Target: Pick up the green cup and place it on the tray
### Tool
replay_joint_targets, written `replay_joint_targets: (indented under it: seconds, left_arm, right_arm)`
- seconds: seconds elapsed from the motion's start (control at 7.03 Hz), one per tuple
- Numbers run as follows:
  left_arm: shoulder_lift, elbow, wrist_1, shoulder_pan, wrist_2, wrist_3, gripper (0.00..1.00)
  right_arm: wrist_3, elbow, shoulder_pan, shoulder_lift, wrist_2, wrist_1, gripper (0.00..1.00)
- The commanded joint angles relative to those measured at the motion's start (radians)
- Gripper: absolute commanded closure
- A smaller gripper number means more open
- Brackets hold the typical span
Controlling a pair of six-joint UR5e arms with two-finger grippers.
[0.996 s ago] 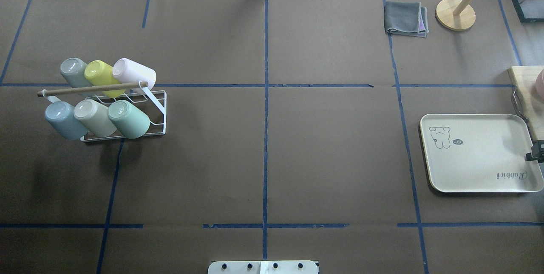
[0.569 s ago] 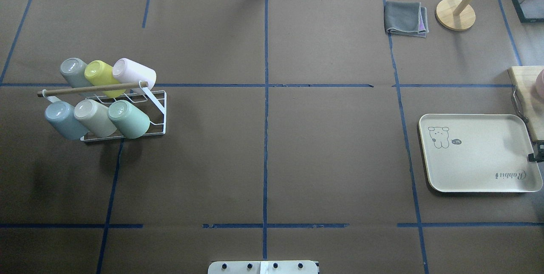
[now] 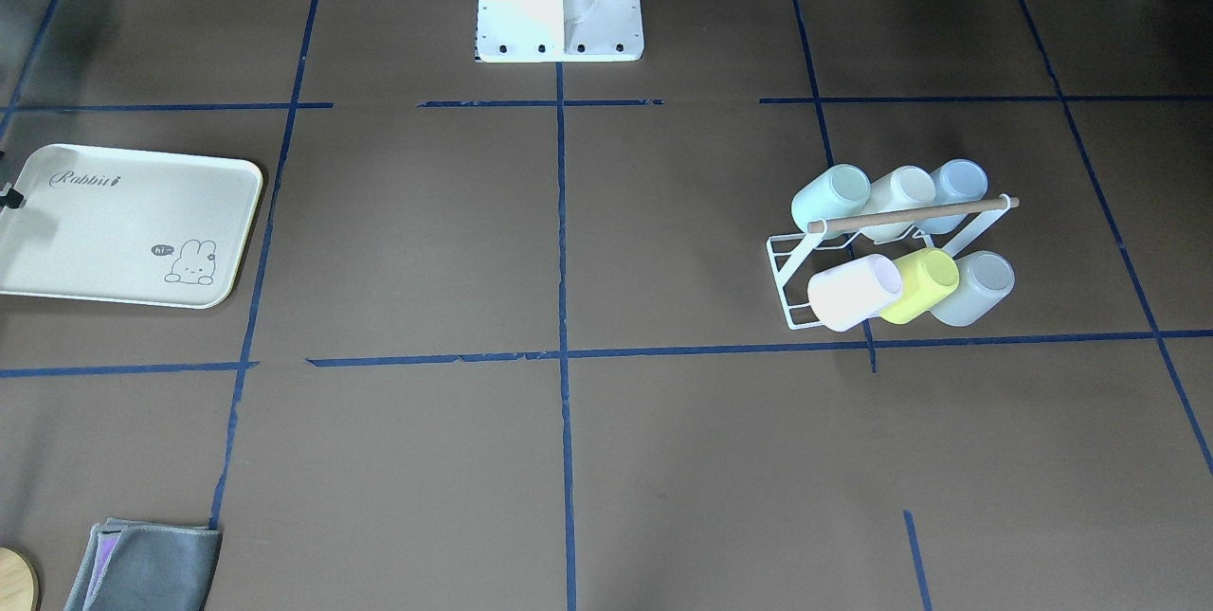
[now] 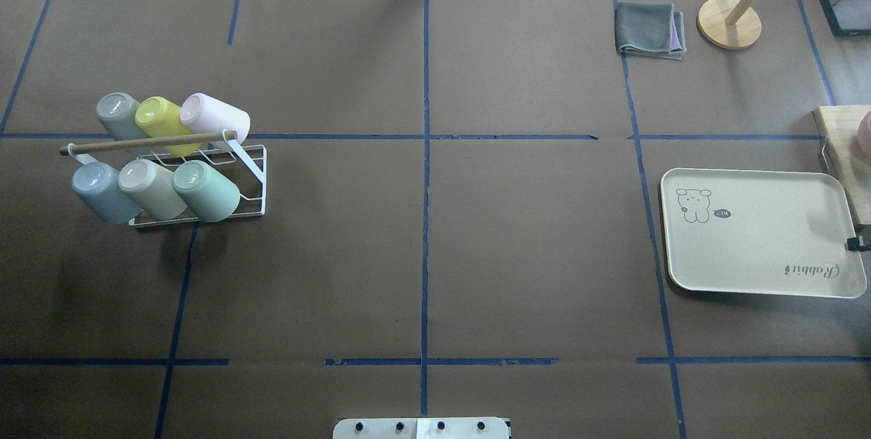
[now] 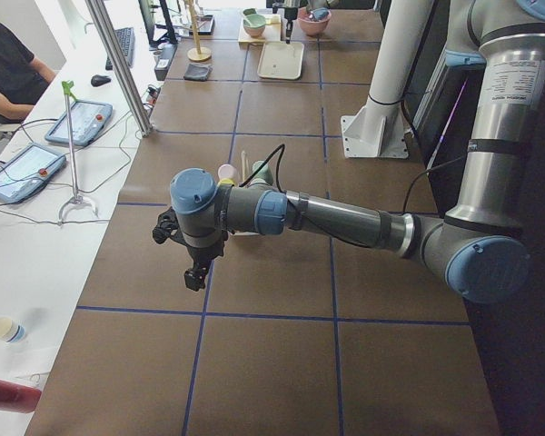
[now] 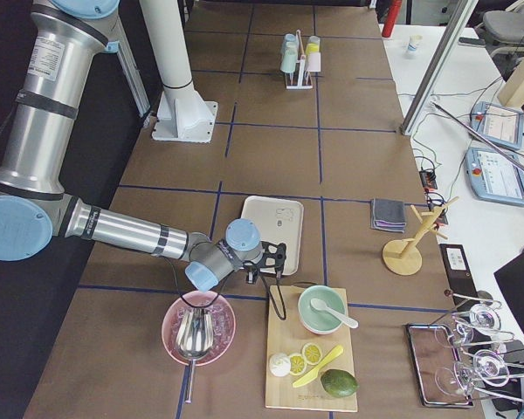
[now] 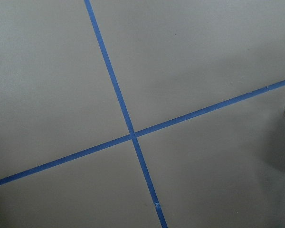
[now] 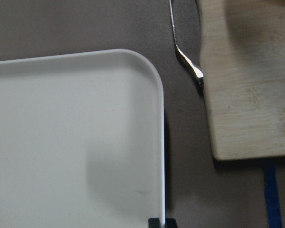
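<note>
The green cup (image 4: 204, 190) on the rack (image 4: 255, 180) looks light, rigid and smooth, so I would grip across its wall. Jaws of the right gripper (image 8: 162, 222) pinch the tray (image 4: 755, 269) rim; the left gripper (image 5: 196, 272) is open and empty.

Brown paper table cover (image 4: 531, 255) gridded with blue tape (image 4: 425, 221). At left of overhead view, white wire rack (image 4: 253, 173) with wooden bar (image 4: 146, 143) across the top. Tilted on the far row: grey cup (image 4: 117, 112), yellow-green cup (image 4: 158, 120), pink cup (image 4: 214, 116). On the near row: blue cup (image 4: 102, 192), beige cup (image 4: 150, 187), mint green cup. At far right, folded grey cloth (image 4: 648, 29) just beside round-based wooden stand (image 4: 729, 22). At right edge, wooden cutting board (image 4: 840, 153) bearing green bowl (image 6: 307, 325) with white spoon (image 6: 330, 312), lemon slices (image 6: 312, 353) and avocado (image 6: 339, 382). Pink bowl (image 6: 173, 340) just beside the board.
</note>
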Motion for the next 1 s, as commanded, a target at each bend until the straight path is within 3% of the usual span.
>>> replay_joint_targets:
  seconds: [0.0,0.43,0.85]
  left_arm:
    - [0.003,-0.001,0.000,0.000,-0.001,-0.001,0.00]
    - [0.007,-0.002,0.000,0.002,-0.001,-0.002,0.00]
    - [0.003,-0.015,0.000,0.002,0.001,-0.003,0.00]
  right_arm:
    - [0.010,0.034,0.090,0.010,0.125,0.031,1.00]
    - [0.064,0.064,0.084,0.114,0.134,0.028,1.00]
    - [0.354,0.085,-0.059,0.325,0.107,0.016,1.00]
